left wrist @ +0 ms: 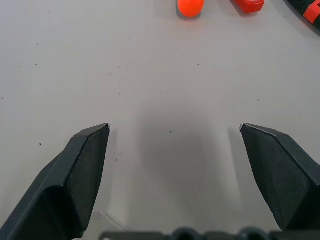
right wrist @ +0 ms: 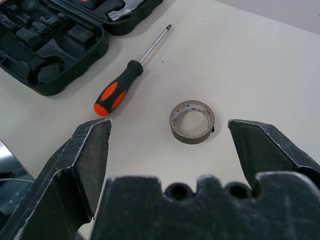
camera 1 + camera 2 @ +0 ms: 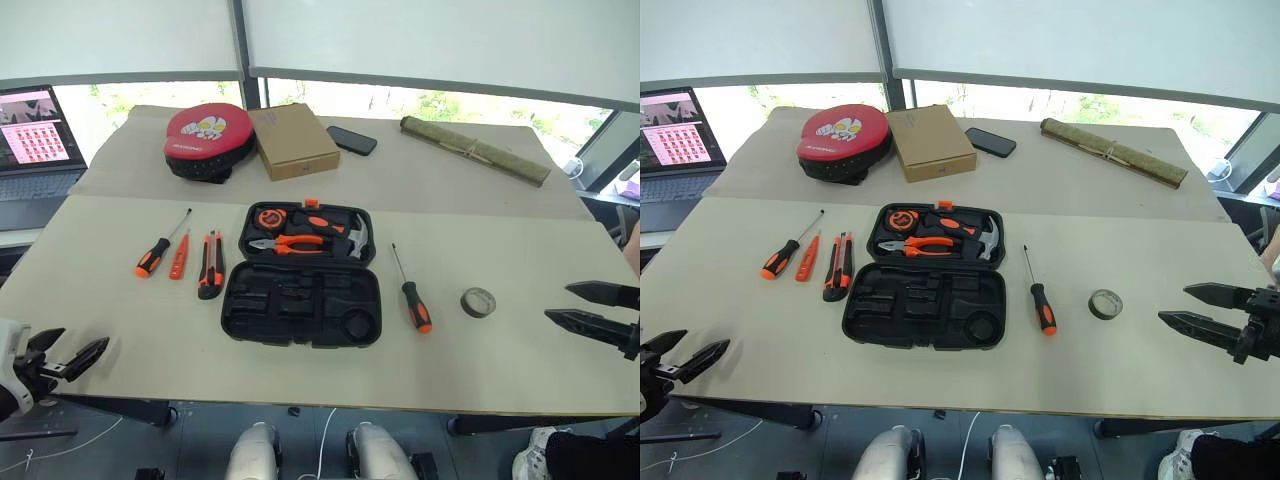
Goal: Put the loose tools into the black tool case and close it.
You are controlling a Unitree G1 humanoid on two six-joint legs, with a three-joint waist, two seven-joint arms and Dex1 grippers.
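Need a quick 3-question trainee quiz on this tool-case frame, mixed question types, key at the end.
1. True or false: the black tool case lies open on the table.
2. How many loose tools lie on the robot's left of the case?
3. Which loose tool lies nearest the right gripper? A) utility knife B) tape roll C) tester screwdriver

Key
1. True: the lid is folded back, with pliers and a hammer in it.
2. Three: a screwdriver, the slim tester screwdriver and the utility knife.
3. B: the tape roll lies just ahead of the open right gripper, with the second screwdriver between it and the case. The left gripper is open too.
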